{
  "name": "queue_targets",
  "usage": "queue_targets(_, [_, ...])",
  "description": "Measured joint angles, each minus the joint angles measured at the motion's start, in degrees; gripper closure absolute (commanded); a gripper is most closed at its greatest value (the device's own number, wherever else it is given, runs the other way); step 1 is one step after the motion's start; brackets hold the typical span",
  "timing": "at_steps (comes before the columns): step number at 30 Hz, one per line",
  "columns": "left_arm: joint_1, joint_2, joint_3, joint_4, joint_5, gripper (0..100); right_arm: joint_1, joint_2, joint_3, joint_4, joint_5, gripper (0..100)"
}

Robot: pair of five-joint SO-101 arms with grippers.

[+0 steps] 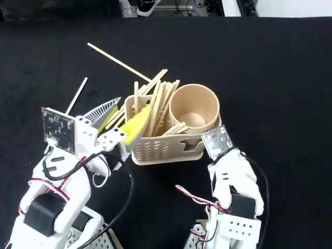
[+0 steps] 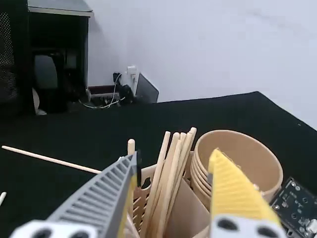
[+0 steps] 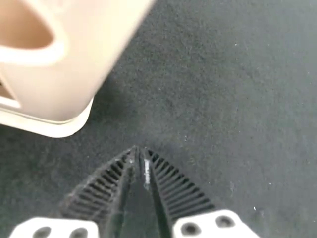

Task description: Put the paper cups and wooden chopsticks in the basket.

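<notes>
A beige slotted basket (image 1: pixel 161 149) stands mid-table, holding stacked paper cups (image 1: pixel 194 111) and several wooden chopsticks (image 1: pixel 158 104). Loose chopsticks lie on the black cloth, one (image 1: pixel 119 62) behind the basket and others to its left. My left gripper (image 1: pixel 135 102) is open over the basket's left end, its yellow finger above the chopsticks (image 2: pixel 171 173) and next to the cups (image 2: pixel 237 158). It holds nothing (image 2: pixel 173 156). My right gripper (image 3: pixel 138 151) is shut and empty, pointing down at the cloth beside the basket's corner (image 3: pixel 49 99).
The right arm (image 1: pixel 231 176) stands close against the basket's front right corner. Black cloth (image 1: pixel 270 78) stretches open to the right and behind. One loose chopstick (image 2: pixel 49 158) lies beyond the left gripper's grey finger.
</notes>
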Motion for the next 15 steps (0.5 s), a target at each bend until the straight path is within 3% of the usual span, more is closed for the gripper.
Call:
queue_targets(4, [-9.1, 0.6, -4.4, 0.9, 0.0, 76, 0.0, 0.0, 0.0, 0.0, 0.0, 98.6])
queue_targets(10, [-32.4, 14.2, -11.8, 0.9, -0.4, 75, 0.0, 0.0, 0.0, 0.0, 0.0, 98.6])
queue_targets(15, [-37.0, 35.0, -18.0, 0.8, -9.8, 75, 0.0, 0.0, 0.0, 0.0, 0.0, 98.6])
